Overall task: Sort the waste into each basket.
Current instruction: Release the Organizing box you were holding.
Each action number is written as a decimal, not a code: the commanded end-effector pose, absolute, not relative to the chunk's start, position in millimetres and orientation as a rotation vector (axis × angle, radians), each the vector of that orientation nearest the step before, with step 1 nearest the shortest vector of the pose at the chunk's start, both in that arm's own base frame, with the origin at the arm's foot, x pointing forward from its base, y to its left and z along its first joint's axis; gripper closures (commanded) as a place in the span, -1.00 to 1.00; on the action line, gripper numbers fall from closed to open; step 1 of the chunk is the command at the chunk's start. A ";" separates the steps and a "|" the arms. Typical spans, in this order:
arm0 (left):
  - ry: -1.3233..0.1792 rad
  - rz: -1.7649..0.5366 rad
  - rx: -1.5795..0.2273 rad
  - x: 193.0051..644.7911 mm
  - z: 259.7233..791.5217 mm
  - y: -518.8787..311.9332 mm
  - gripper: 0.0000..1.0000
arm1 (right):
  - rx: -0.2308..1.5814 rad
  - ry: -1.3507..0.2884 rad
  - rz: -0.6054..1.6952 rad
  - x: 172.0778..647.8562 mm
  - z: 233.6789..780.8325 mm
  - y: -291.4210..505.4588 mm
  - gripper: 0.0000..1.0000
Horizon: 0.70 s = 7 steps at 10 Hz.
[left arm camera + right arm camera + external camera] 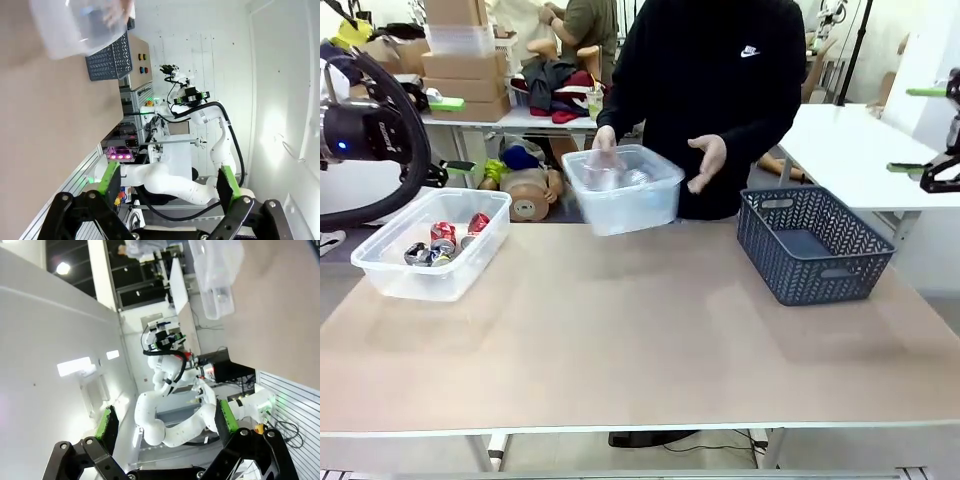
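Table (640, 350): wide tan top, person standing at the far side in a black top with a small white logo on the chest, too small to read as text.

Dark basket (813, 243): lattice walls, far right of the table, sitting flat.

Left tub (432, 243): clear, far left on the table. Red and silver cans (444, 241) lie in it in a small cluster; print on them not legible.

Middle tub (623, 188): clear, held up off the table at the far middle, tilted. Person's hand (604, 141) grips its far rim, other hand (708, 160) is open just beside its right end. Clear bottles (617, 177) show faintly through the wall. In the left wrist view this tub (80, 27) is blurred near the dark basket (111, 60).

Left gripper (167, 187): fingers spread wide, green pads (109, 179) well apart, nothing between them, touching nothing, off the table's edge.

Right gripper (165, 425): likewise spread wide, pads (107, 423) apart, holding nothing, aimed away from the table; a clear tub (216, 275) shows far off at the top.
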<state>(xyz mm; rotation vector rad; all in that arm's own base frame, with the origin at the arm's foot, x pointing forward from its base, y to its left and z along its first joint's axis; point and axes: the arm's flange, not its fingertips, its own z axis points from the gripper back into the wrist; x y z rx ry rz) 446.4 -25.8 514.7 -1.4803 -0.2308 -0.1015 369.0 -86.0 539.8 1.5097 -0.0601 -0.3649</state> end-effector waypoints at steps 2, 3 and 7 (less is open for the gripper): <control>-0.224 -0.121 -1.473 448.1 517.4 -24.6 -1.00 | 1.509 -0.049 -0.351 370.2 547.5 -85.8 -1.00; -0.224 -0.121 -1.473 448.1 517.4 -24.6 -1.00 | 1.509 -0.049 -0.351 370.2 547.5 -85.8 -1.00; -0.224 -0.121 -1.473 448.1 517.4 -24.6 -1.00 | 1.509 -0.049 -0.351 370.2 547.5 -85.8 -1.00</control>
